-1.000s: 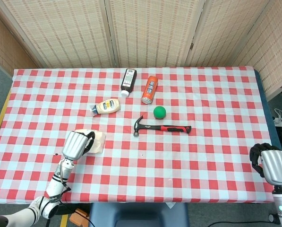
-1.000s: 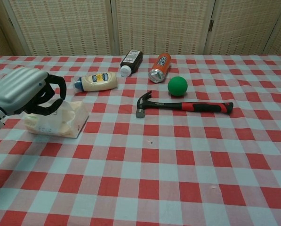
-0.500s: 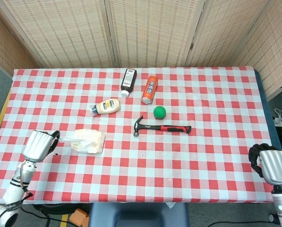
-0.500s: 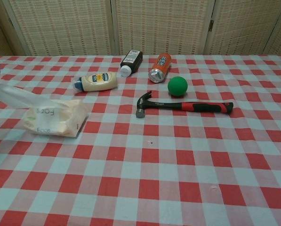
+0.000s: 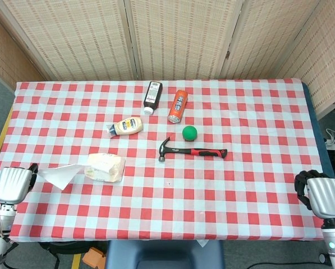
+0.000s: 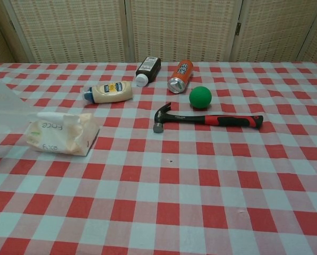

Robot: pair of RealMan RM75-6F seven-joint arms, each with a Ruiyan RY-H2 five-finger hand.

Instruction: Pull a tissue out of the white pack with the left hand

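The white tissue pack (image 5: 105, 167) lies on the checked table, left of centre; the chest view shows the pack (image 6: 62, 133) at its left side. A thin white tissue (image 5: 59, 175) stretches from the pack out to my left hand (image 5: 13, 184), which holds its far end near the table's left front corner. In the chest view the tissue (image 6: 4, 109) hangs at the left edge and the left hand is out of frame. My right hand (image 5: 319, 194) hovers off the table's right front corner, fingers curled in, holding nothing.
A mayonnaise bottle (image 5: 126, 126), a dark bottle (image 5: 152, 96) and an orange can (image 5: 178, 106) lie at the back middle. A green ball (image 5: 189, 133) and a red-handled hammer (image 5: 192, 151) lie at the centre. Wicker screens stand behind the table.
My left hand has pulled away from the pack toward the left front corner, drawing a tissue out with it. The right hand has barely moved.
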